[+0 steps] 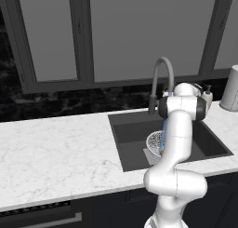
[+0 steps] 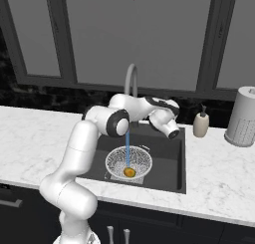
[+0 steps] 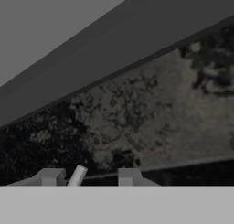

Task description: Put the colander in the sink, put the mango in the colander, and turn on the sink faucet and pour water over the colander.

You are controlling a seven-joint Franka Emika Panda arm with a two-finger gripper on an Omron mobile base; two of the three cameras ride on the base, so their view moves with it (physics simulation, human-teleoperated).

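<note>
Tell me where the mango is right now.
In the right base view the mango lies inside the colander, near its front rim, in the sink, right under the water stream.

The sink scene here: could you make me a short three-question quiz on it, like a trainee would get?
1. True or false: the mango lies inside the colander.
2. Where does the water land? A) on the marble counter B) in the colander, on the mango C) on the soap dispenser
3. Fill in: the colander sits in the ___, below the sink faucet.

Key: 1 true; 2 B; 3 sink. In the right base view the blue stream drops from the faucet straight into the mesh bowl. In the hand view the pincer faces the dark backsplash with a pale lever between its fingertips; whether they press it is unclear.
</note>
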